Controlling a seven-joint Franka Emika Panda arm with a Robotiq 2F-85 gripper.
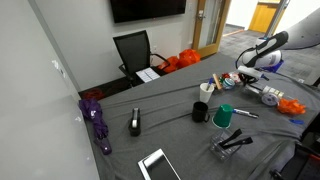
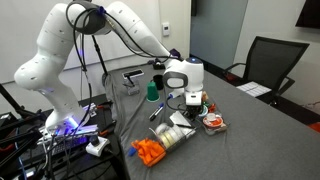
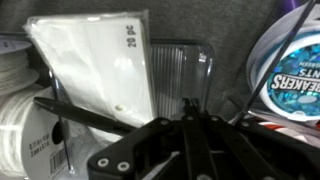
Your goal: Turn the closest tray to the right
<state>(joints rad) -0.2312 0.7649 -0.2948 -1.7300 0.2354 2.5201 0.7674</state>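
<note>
The pincer [image 2: 186, 98] hung over the tray [image 2: 174, 134] on the table [image 2: 260, 140], at the end away from its orange bits [image 2: 150, 152], likely for leverage. It was pressed nearly together, not spread.

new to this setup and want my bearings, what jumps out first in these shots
The big white arm arching over the grey table dominates, its gripper hanging over clutter next to the green cup. Bright orange bits at the end of the shiny clear tray catch the eye near the table's edge. In the wrist view, a white packet marked 20 pc stands out.
</note>
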